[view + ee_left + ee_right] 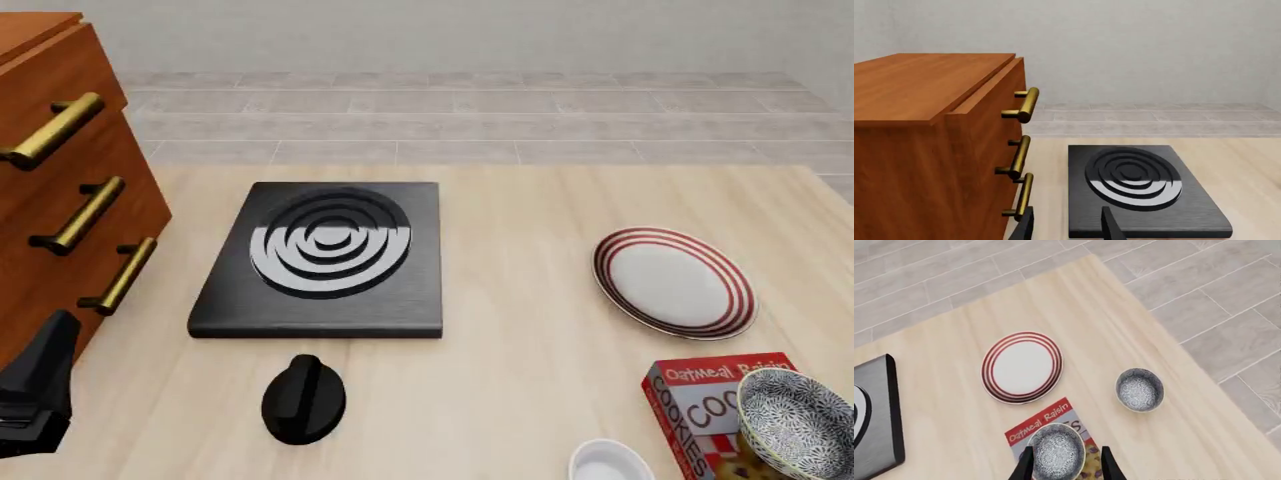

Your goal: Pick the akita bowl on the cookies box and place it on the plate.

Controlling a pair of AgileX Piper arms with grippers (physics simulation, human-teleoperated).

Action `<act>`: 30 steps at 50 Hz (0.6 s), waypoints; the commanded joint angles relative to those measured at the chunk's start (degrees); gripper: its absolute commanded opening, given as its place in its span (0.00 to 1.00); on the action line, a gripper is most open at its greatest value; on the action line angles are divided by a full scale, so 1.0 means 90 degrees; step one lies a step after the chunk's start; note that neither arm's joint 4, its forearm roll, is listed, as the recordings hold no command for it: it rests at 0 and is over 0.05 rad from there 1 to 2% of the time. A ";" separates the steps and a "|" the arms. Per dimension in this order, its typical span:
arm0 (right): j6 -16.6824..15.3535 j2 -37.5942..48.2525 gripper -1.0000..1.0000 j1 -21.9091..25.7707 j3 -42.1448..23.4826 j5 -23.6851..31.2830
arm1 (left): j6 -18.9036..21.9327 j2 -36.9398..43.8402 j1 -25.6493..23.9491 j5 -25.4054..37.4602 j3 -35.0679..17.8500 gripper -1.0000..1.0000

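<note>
The akita bowl [1057, 451] sits on the cookies box [1047, 426], covering most of the carton's picture so only the red top strip with "Oatmeal Raisin" lettering shows clearly in the right wrist view. In the front view the bowl [798, 424] and the box [697, 408] are cut off by the lower right corner. The right gripper [1066, 465] hovers above the bowl with its jaws spread, one on either side of the rim, not touching it; only the tips show at the frame edge. The plate [1022, 367] lies bare on the table [954, 405], just beyond the box and apart from it. A second speckled bowl [1139, 389] stands on the table near the edge, beside the box. A plain white bowl [611, 464] is half cropped in the front view. The left gripper [1066, 226] hangs with its fingers parted and nothing between them, near the drawer cabinet [927, 150] and the black stove [1141, 190]; a black knob [304, 398] lies before the stove.
</note>
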 commanded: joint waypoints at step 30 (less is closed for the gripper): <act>0.0119 0.0034 1.00 -0.0663 0.1118 -0.0795 | 0.0000 0.0000 0.0000 0.0000 0.0000 1.00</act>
